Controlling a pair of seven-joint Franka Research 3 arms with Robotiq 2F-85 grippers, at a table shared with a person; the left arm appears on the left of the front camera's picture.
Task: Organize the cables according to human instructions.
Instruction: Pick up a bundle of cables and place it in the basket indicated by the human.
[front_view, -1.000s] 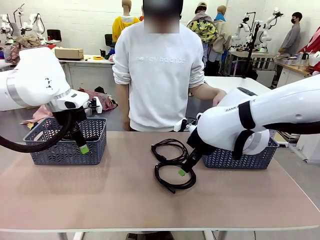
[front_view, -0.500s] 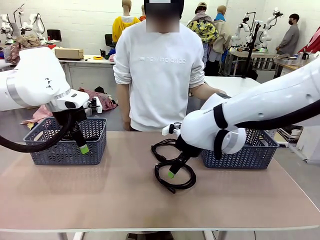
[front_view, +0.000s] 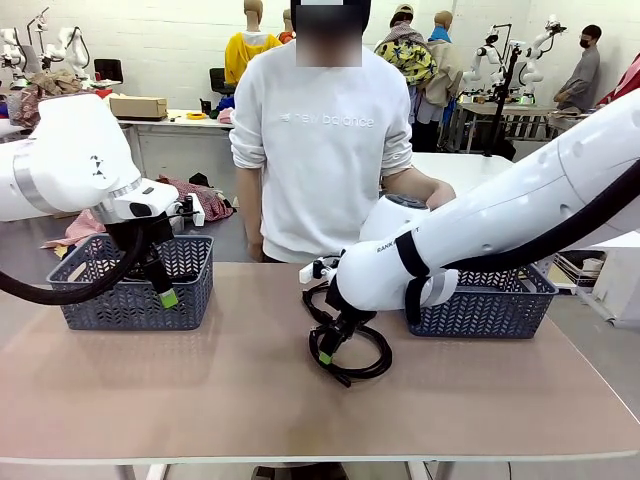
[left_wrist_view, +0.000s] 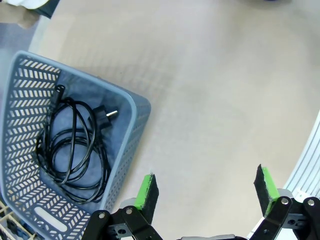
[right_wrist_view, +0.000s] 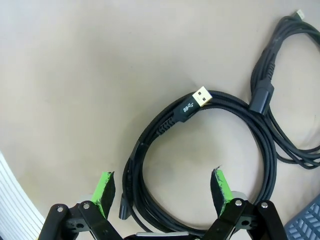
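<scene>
Two coiled black cables lie mid-table. The near coil (front_view: 372, 370) has a gold USB plug in the right wrist view (right_wrist_view: 181, 111). My right gripper (front_view: 327, 353) (right_wrist_view: 162, 192) hangs open just above this coil's left part, its green pads (right_wrist_view: 105, 192) either side of the loops. The far cable (front_view: 312, 300) (right_wrist_view: 262, 95) lies just beyond, partly hidden behind my right arm. A third cable (left_wrist_view: 100, 120) sits coiled inside the left basket (left_wrist_view: 132, 125). My left gripper (front_view: 160, 290) (left_wrist_view: 206, 189) is open and holds nothing, over that basket's near right corner.
The left grey basket (front_view: 120, 300) and a right grey basket (front_view: 500, 315) stand at the table's far side. A person in a white sweatshirt (front_view: 320, 150) stands behind the table, one hand (front_view: 437, 190) above the right basket. The table's front half is bare.
My right arm has swung left across the near coil, bringing its open gripper from the coil's right side to its left part. The left arm has not moved.
</scene>
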